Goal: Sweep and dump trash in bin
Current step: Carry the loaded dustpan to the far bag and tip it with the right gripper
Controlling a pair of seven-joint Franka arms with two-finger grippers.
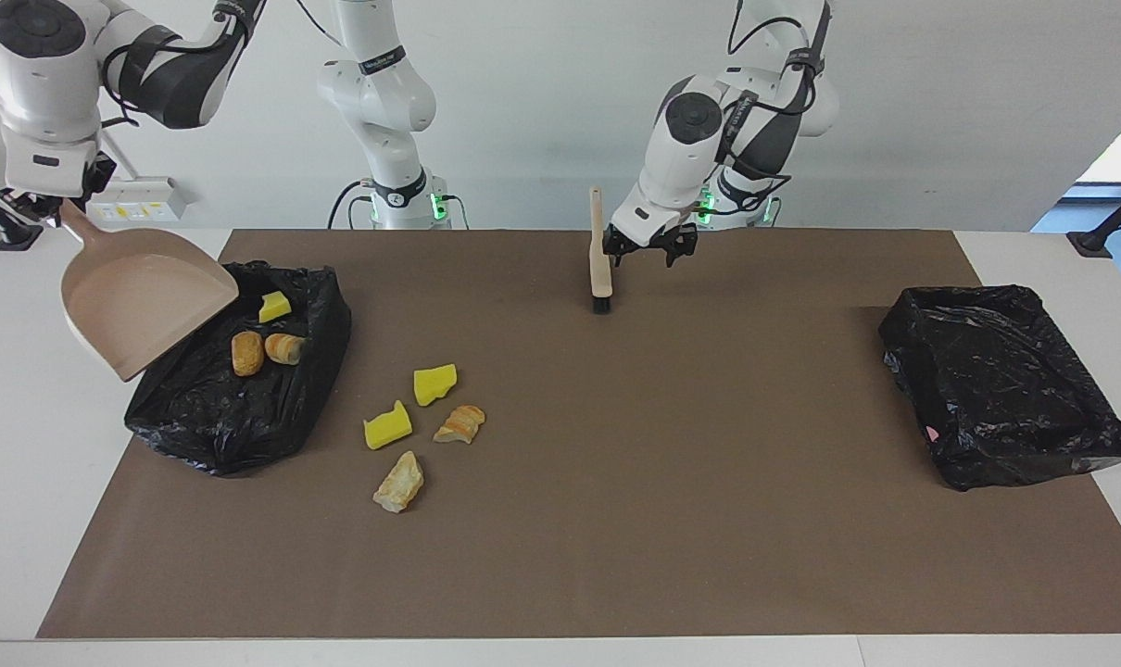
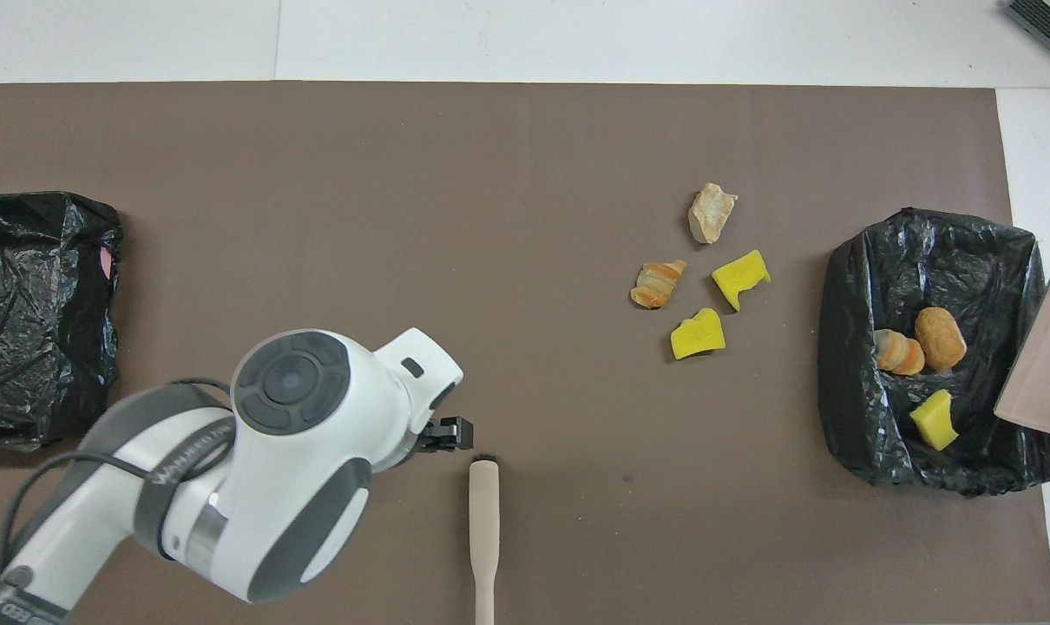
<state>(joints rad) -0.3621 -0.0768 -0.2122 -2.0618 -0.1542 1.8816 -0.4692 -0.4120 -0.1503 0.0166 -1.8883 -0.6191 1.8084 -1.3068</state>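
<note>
A: Trash first: we count seven scraps. Three lie in the crinkled black-lined bin [image 1: 236, 371] under our right gripper [image 1: 46, 199], which clamps the handle of the smooth beige dustpan [image 1: 139, 301], tilted over that bin. Four scraps [image 1: 421, 426] sit loose on the matte brown mat [image 1: 616, 519] beside that bin.

B: And our left gripper [image 1: 648, 245]?

A: Fingers spread, gripping nothing, just beside the upright brush [image 1: 600, 255]. We judge a clumsy close could topple it. The spongy yellow chunks may scatter when swept.
</note>
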